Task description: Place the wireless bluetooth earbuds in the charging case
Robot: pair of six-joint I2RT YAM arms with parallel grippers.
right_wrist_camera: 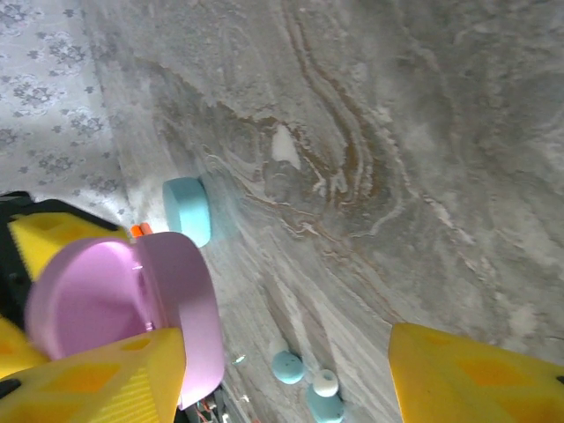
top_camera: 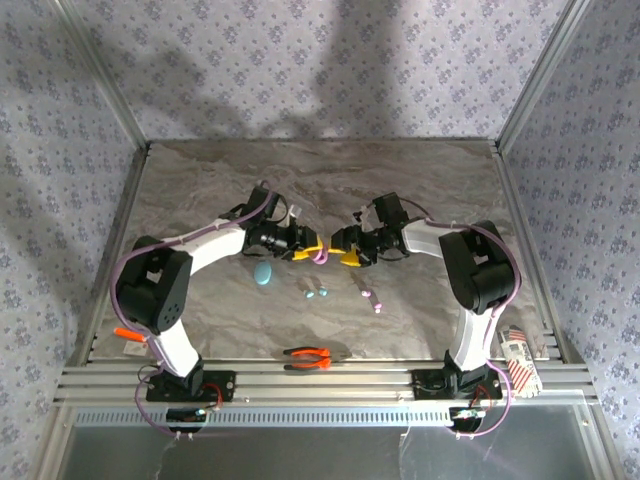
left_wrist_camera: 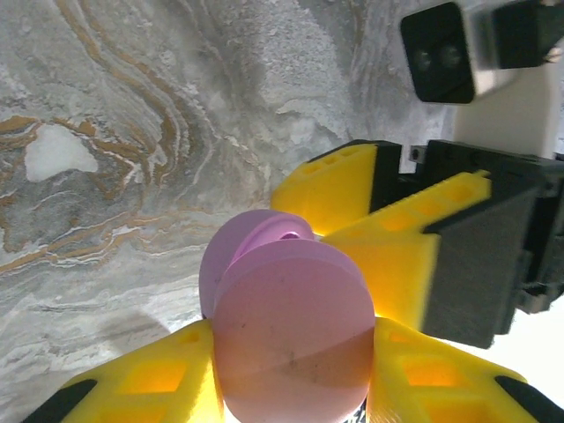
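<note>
My left gripper [top_camera: 306, 250] is shut on the pinkish-purple charging case [left_wrist_camera: 291, 326], holding it above the table with its lid [right_wrist_camera: 181, 308] swung open. My right gripper [top_camera: 350, 256] faces it, open; one yellow finger [right_wrist_camera: 88, 379] is right beside the case lid and the other finger [right_wrist_camera: 476, 379] is far apart. Two teal earbuds [top_camera: 316, 293] lie on the table below the grippers, seen close up as teal earbuds [right_wrist_camera: 288, 366]. Two pinkish-purple earbuds [top_camera: 371, 298] lie a little to their right. A shut teal case [top_camera: 263, 272] rests left of the earbuds.
Orange-handled pliers [top_camera: 307, 357] lie near the front edge of the marble table [top_camera: 330, 180]. A small orange object [top_camera: 128, 336] sits by the left arm's base and a striped white item [top_camera: 518, 352] at the right edge. Patterned walls enclose three sides.
</note>
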